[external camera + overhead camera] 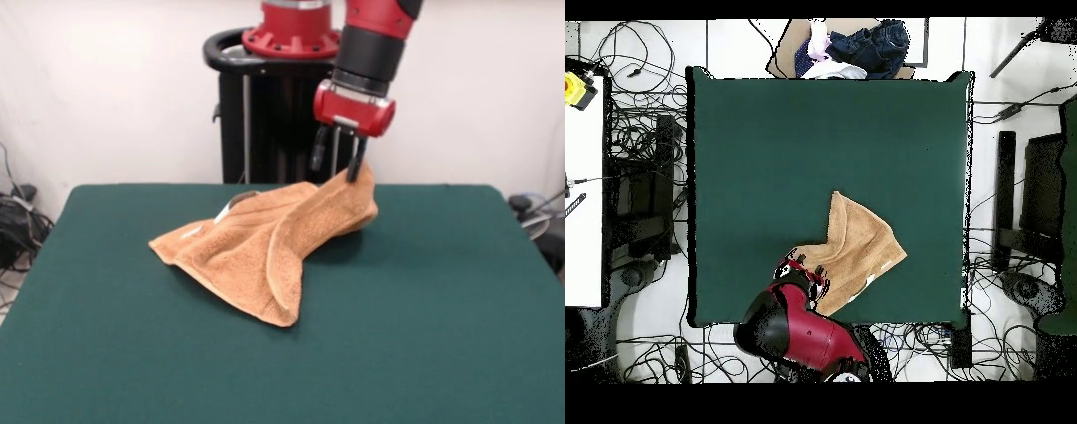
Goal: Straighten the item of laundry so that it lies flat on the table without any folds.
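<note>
On the green table [441,336], a creased towel [265,247] (cables around)

Orange-tan towel [265,247], dark green table [424,336]

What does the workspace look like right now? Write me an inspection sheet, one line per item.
Surface: green table, bare apart from the towel.
Job's things: orange-tan towel still rumpled and folded, one corner lifted off the table at the gripper, the rest lying on the cloth.
Clutter: nothing seen on the table.
Gripper: gripper open at the raised towel corner, near the robot's side of the table.
Cables: many loose cables on the floor around the table.
Surroundings: pile of clothes beyond the table's far edge; black pedestal behind the table; white desk to one side.
</note>
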Motion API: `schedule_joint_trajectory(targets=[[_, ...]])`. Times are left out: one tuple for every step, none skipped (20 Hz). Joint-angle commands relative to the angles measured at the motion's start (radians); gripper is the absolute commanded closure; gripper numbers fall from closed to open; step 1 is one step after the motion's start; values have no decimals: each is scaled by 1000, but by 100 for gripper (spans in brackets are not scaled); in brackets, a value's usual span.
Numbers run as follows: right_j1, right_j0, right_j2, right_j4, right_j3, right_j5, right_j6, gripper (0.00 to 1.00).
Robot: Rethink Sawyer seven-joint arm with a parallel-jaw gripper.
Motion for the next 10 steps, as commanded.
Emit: schedule_joint_trajectory(targets=[[108,-26,128,-34,-14,-96,242,0],[118,-25,127,-32,-17,-104,244,0],[128,-23,127,-30,-20,-112,246,0],[141,-25,127,-30,-25,-123,248,0],[154,-27,129,-31,-30,-131,247,0],[167,-30,131,-32,-34,-138,247,0],[178,-32,132,-34,-39,-149,247,0],[185,-36,135,-36,-41,-158,248,0],[192,-39,137,-39,-43,-167,249,0],[190,-45,141,-42,-42,-167,249,0]])
